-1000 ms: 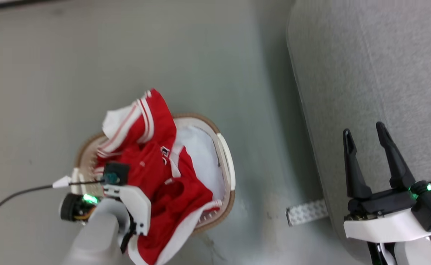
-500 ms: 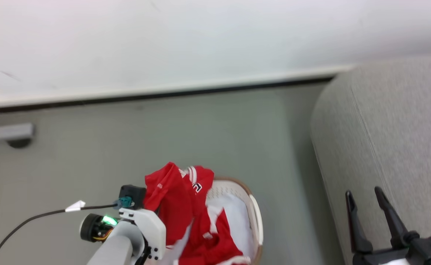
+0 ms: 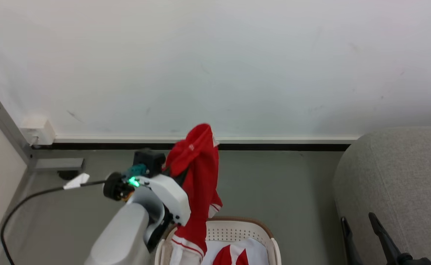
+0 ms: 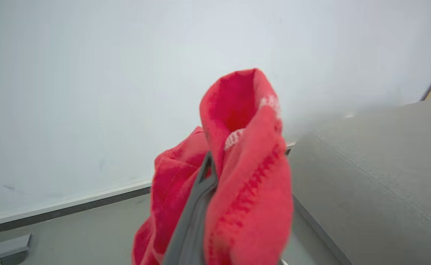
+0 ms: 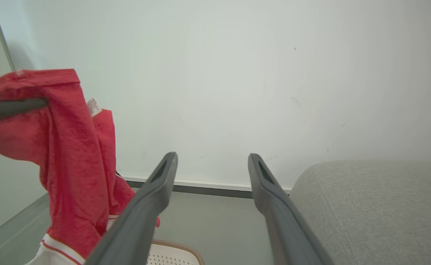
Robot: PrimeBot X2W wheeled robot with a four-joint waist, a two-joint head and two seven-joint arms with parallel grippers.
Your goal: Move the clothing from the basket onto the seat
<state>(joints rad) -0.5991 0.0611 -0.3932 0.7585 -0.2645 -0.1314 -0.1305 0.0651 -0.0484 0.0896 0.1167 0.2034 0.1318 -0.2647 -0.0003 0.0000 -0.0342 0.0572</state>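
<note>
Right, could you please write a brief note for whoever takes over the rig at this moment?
Left gripper: shut on a red garment, held high above the basket, with the hem hanging by the basket's rim.
Right gripper: open and empty, beside the sofa.
Done: one garment raised from the basket, not yet on the sofa.
Left: carry it across to the sofa and release it, then fetch the other red piece, which lies in the basket on the white liner.
</note>
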